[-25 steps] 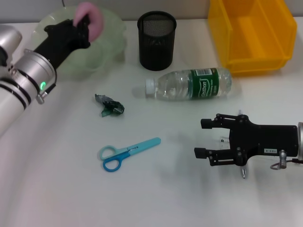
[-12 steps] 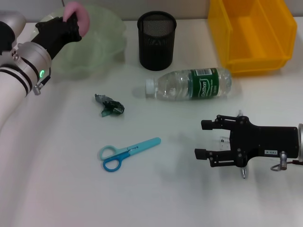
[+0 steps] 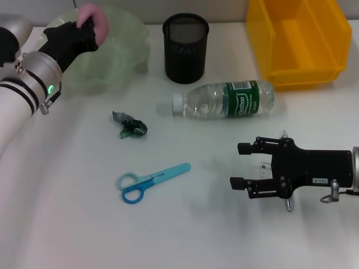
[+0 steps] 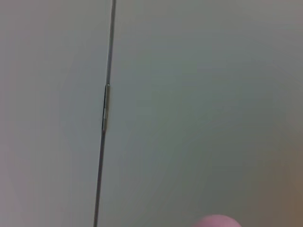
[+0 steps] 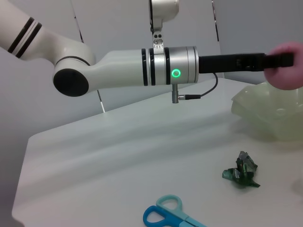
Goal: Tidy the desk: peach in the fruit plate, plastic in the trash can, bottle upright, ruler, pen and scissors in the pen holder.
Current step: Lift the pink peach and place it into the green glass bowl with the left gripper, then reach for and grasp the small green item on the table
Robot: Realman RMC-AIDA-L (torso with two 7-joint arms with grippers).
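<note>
The left hand grips the pink peach above the green fruit plate. The right hand hovers open and empty over the worktop. The water bottle lies sideways, its green label's script reading "C'estbon".

The peach has moved slightly over the plate

A second ago the left gripper held the pink peach over the middle of the green fruit plate. Now the arm has pulled back slightly, but gripper and peach still sit over the plate.
</note>
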